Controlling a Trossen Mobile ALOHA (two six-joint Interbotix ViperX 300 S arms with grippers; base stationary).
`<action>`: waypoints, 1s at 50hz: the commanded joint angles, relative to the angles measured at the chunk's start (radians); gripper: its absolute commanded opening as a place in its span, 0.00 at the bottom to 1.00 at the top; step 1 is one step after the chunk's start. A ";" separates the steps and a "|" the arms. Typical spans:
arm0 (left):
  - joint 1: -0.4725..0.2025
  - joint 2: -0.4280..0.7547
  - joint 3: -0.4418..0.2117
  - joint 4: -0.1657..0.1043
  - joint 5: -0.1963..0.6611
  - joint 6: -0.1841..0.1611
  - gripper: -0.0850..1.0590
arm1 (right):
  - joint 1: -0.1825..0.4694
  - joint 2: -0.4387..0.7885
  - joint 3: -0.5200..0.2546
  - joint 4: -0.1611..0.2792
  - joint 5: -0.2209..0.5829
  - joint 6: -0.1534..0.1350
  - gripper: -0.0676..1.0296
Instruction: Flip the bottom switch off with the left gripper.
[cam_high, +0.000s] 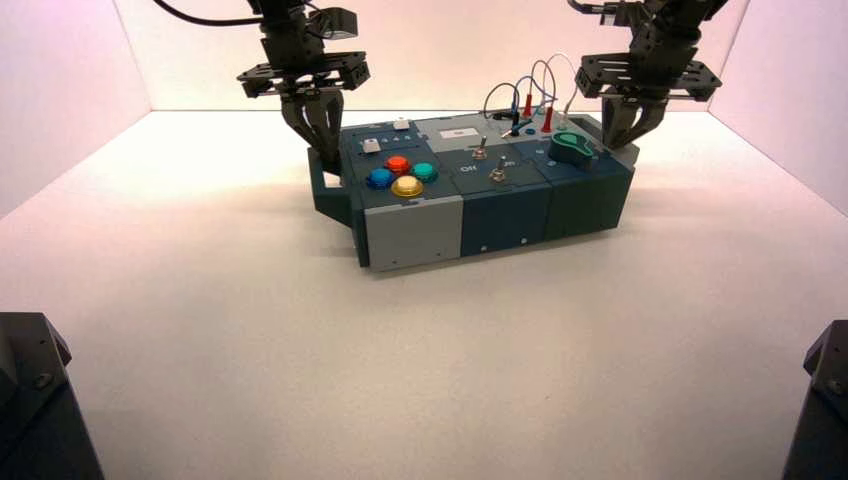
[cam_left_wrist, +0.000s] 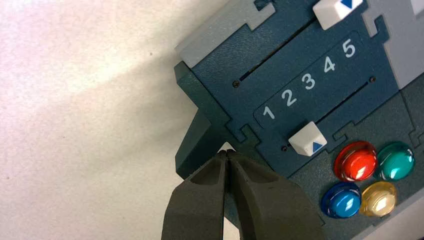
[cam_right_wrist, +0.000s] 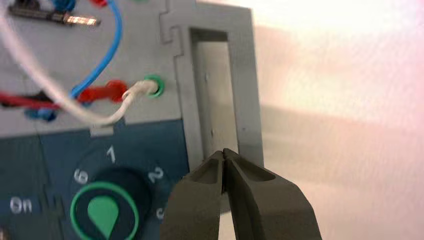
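Note:
The bottom switch (cam_high: 497, 175) is a tiny silvery toggle on the dark blue panel near the box's front edge; its twin (cam_high: 480, 150) stands behind it, closer to the coloured wires. My left gripper (cam_high: 325, 152) hangs shut at the box's left end, well left of both toggles. In the left wrist view the left gripper (cam_left_wrist: 227, 154) has its tips together over the box's dark corner, holding nothing. My right gripper (cam_high: 618, 140) is shut at the box's right end, and the right gripper (cam_right_wrist: 223, 152) shows over the grey edge there. Neither wrist view shows the bottom switch.
Four round buttons, red (cam_left_wrist: 355, 161), green (cam_left_wrist: 396, 161), blue (cam_left_wrist: 341, 199) and yellow (cam_left_wrist: 378, 198), sit by the left gripper, beside two white sliders (cam_left_wrist: 307, 140) and a 1–5 scale. A green knob (cam_right_wrist: 103, 212) and looping wires (cam_high: 530, 85) lie near the right gripper.

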 joint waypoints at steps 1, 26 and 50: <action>0.049 0.020 -0.021 0.009 -0.009 0.005 0.05 | 0.011 -0.063 0.018 0.002 0.025 0.003 0.04; 0.029 0.132 -0.163 -0.012 0.035 0.014 0.05 | 0.017 -0.104 0.072 0.012 0.097 0.000 0.04; 0.031 0.094 -0.179 -0.008 0.098 -0.012 0.05 | 0.015 -0.163 0.071 0.012 0.089 0.003 0.04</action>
